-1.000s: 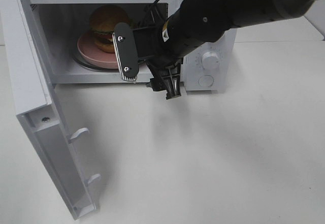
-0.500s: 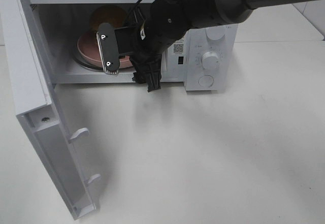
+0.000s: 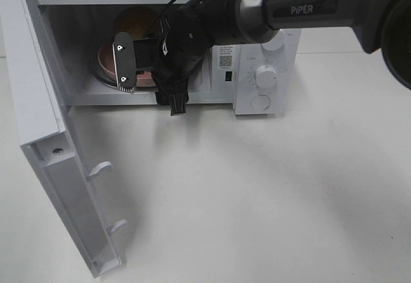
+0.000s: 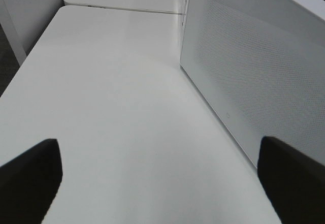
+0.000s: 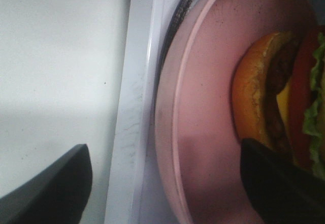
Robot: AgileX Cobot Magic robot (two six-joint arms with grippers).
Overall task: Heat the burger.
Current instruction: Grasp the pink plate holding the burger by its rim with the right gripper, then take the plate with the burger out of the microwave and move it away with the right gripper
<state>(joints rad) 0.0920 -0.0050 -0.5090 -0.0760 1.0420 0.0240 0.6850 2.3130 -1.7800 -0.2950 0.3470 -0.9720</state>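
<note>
Burger (image 3: 136,20) on its pink plate (image 3: 104,61) inside the open microwave (image 3: 270,71), right gripper (image 3: 149,81) at the cavity mouth with jaws spread, holding nothing.

You judge the plate off-centre on the turntable; the right wrist view shows its rim just inside the sill, burger (image 5: 277,97) well onto the plate (image 5: 203,107). Close your right gripper on the rim, then shift the plate to centre it. Your left gripper (image 4: 162,178) hangs wide apart and empty over the bare table (image 4: 111,107) beside the microwave's side wall (image 4: 254,71).
</note>
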